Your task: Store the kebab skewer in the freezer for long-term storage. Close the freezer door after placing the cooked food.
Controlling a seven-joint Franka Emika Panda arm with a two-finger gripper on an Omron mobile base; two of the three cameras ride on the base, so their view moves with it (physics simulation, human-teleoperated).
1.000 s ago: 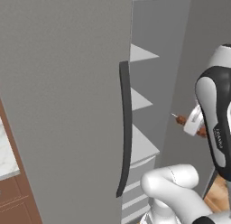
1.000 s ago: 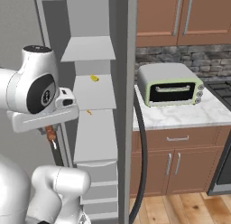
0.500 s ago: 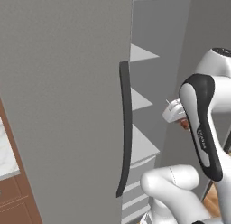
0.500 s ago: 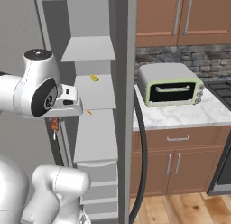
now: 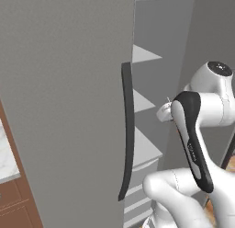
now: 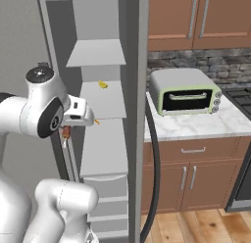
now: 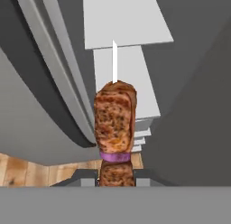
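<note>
While clamped between the jaws, the kebab skewer (image 7: 115, 123) points toward freezer (image 7: 131, 20) shelves.

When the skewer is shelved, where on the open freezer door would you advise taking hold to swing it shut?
I would grip the long dark bar handle near its middle, coming at the freezer door from its front face. The bar runs vertically and stands off the flat panel, so fingers could likely close across it from either side. The gripper now holds the kebab skewer.

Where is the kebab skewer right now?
In the hand view the kebab skewer is gripped between the fingers, its pale stick pointing at the open freezer's grey shelves.
</note>
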